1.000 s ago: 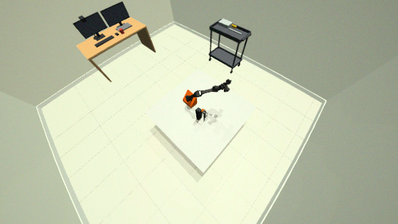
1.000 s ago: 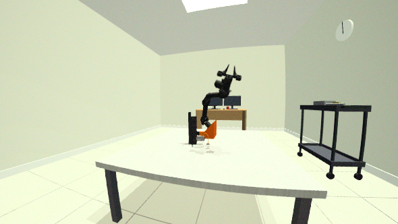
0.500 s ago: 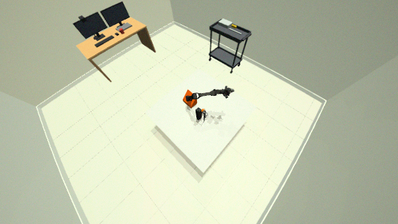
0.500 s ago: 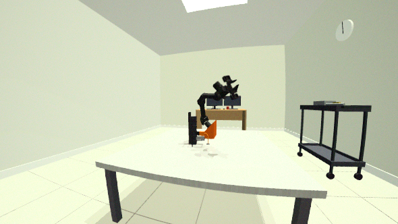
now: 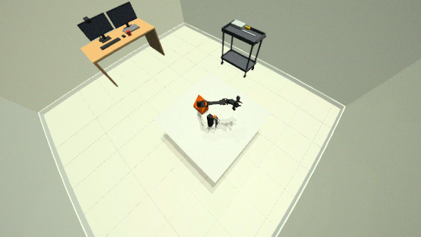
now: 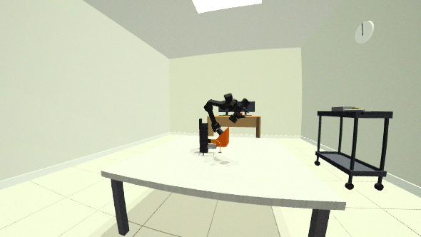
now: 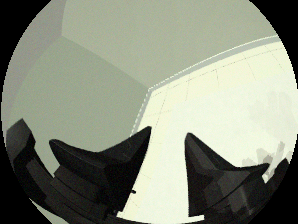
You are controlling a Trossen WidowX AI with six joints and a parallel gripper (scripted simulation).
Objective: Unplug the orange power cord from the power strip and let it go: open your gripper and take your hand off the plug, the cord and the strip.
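Observation:
The black power strip (image 5: 211, 120) (image 6: 203, 137) stands upright on the white table (image 5: 214, 157) (image 6: 214, 178). The orange plug (image 5: 215, 116) (image 6: 213, 141) is at the strip's right side in the exterior view, low down, and looks plugged in. Its thin orange cord (image 6: 220, 144) curves down to the table. My gripper (image 5: 240, 104) (image 6: 246, 113) (image 7: 169, 133) is partly open and empty, high above the table and well to the right of the strip, touching nothing. The wrist view shows neither plug nor strip. The contact between plug and socket is too small to see clearly.
The arm's orange base (image 5: 203, 107) (image 6: 225, 140) is close to the strip. A grey plug (image 6: 212, 146) is just below the orange one. A wooden desk (image 5: 137, 29) with monitors and a black cart (image 5: 238, 60) (image 6: 357, 174) stand away from the table.

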